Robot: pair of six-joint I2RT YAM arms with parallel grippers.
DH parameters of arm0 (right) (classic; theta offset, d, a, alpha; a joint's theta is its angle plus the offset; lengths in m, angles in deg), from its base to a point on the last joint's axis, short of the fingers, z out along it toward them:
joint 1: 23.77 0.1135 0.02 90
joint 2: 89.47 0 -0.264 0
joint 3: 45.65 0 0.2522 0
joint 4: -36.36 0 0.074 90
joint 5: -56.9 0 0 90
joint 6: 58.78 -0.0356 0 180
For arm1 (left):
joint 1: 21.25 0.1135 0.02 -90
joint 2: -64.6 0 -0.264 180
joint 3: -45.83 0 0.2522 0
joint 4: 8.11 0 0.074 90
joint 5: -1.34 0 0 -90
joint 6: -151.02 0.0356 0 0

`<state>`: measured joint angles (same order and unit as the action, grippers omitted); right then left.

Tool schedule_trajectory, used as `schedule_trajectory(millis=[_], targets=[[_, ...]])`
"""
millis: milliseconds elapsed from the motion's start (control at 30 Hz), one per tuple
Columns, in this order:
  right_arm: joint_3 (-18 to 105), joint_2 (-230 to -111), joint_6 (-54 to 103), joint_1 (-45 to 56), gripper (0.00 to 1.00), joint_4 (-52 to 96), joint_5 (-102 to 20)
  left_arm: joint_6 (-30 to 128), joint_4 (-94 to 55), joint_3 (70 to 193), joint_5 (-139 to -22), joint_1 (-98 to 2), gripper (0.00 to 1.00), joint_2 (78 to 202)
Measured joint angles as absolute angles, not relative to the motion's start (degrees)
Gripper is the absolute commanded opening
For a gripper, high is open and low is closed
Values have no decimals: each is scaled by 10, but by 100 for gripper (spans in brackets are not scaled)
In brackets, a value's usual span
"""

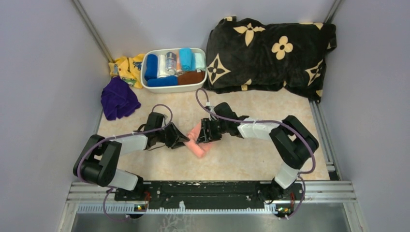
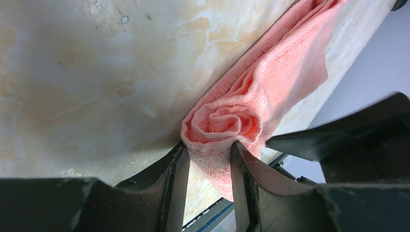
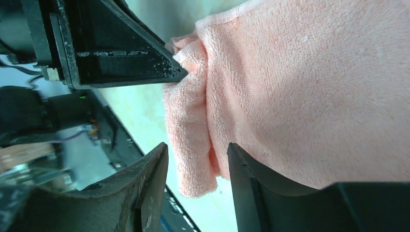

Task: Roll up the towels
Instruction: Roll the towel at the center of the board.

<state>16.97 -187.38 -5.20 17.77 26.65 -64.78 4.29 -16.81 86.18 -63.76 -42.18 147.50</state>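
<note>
The salmon pink towel [image 1: 197, 141] lies partly rolled on the table's middle between both grippers. In the left wrist view my left gripper [image 2: 209, 151] is shut on the spiral end of the roll [image 2: 227, 118]; the rest of the towel stretches away flat. My left gripper [image 1: 181, 140] is at the towel's left end. My right gripper [image 1: 206, 132] is at its right side. In the right wrist view my right gripper [image 3: 196, 153] is open, its jaws astride a hanging fold of the pink towel [image 3: 300, 92]. The purple towel [image 1: 117, 99] lies crumpled at the far left, untouched.
A white bin [image 1: 200, 83] with several rolled cloths stands at the back. A yellow patterned cloth [image 1: 124, 67] lies to its left. The big black blanket [image 1: 270, 53] with tan flowers fills the back right. Grey walls close both sides.
</note>
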Motion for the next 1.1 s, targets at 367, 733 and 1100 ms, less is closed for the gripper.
schedule_trajectory(millis=[367, 733, 1100], targets=[[315, -1807, 109, 386, 48, 16, -313, 43, -170, 864, -638, -422, 42, 1476], [376, -1955, 155, 514, 49, -50, -67, 42, -172, 864, -640, -422, 42, 1474], [390, -1967, 181, 539, 51, -73, 20, 42, -175, 864, -647, -422, 42, 1471]])
